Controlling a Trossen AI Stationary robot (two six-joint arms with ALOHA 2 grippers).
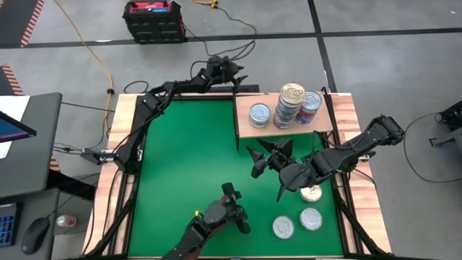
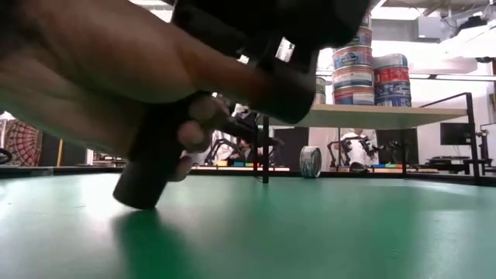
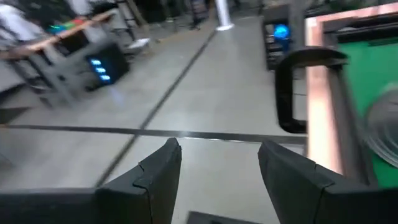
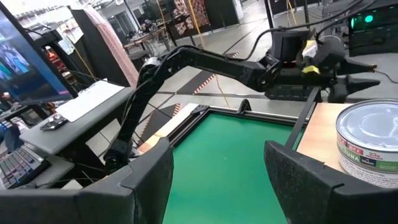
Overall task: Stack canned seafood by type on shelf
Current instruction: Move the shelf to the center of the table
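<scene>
Right gripper (image 1: 268, 160) open beside shelf (image 1: 245, 128), tins (image 1: 291, 105) stacked on it

can (image 4: 368, 144): cut off at frame edge beside shelf (image 4: 317, 134) | round grey blur (image 3: 384, 124): possibly 1 can

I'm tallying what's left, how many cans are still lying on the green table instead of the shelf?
4: one gold-lidded can under the right arm, two silver cans near the front edge, one can under the shelf. The arms may hide more.
</scene>
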